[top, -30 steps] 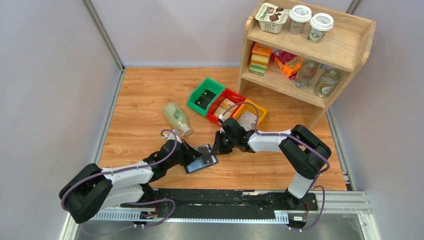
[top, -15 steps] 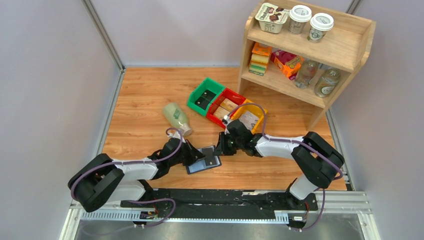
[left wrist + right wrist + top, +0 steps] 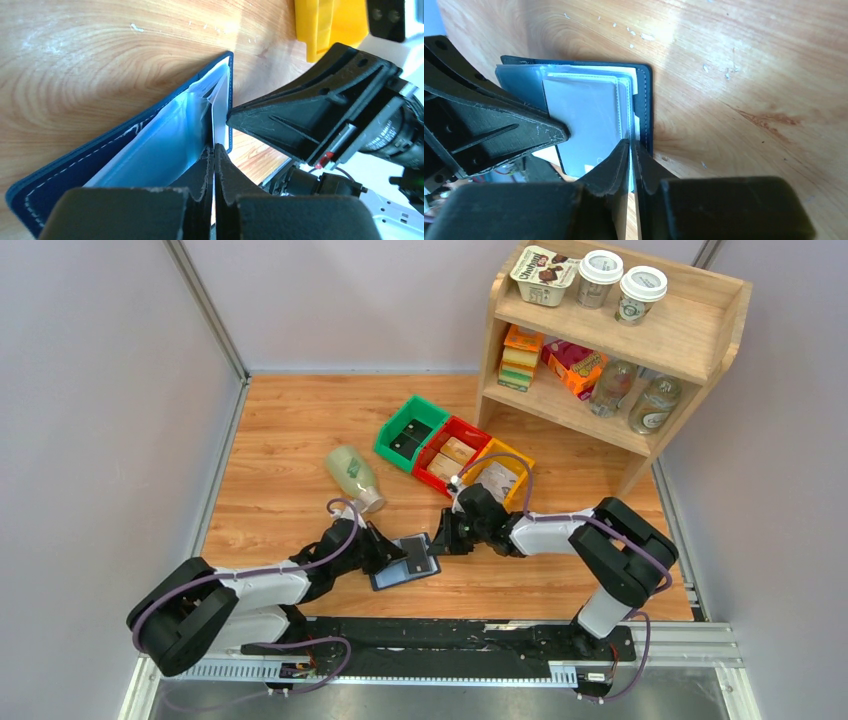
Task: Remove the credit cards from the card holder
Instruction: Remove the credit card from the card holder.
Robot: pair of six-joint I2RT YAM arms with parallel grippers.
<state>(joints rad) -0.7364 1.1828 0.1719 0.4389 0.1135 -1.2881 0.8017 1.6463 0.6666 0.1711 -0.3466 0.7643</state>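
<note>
Left tool (image 3: 214,148) clamps the navy folding card holder (image 3: 75,156); right tool (image 3: 630,145), nearly closed at a pale plastic card (image 3: 584,115) edge, grip unclear, should pull straight outward.

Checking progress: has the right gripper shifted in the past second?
Yes: the right gripper slid slightly, staying at about the same height.

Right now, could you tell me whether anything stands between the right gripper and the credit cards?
Nothing visible does: the right gripper is pinching the pale sleeve edge of the open card holder, where the credit cards sit. The left gripper holds the opposite side.
</note>
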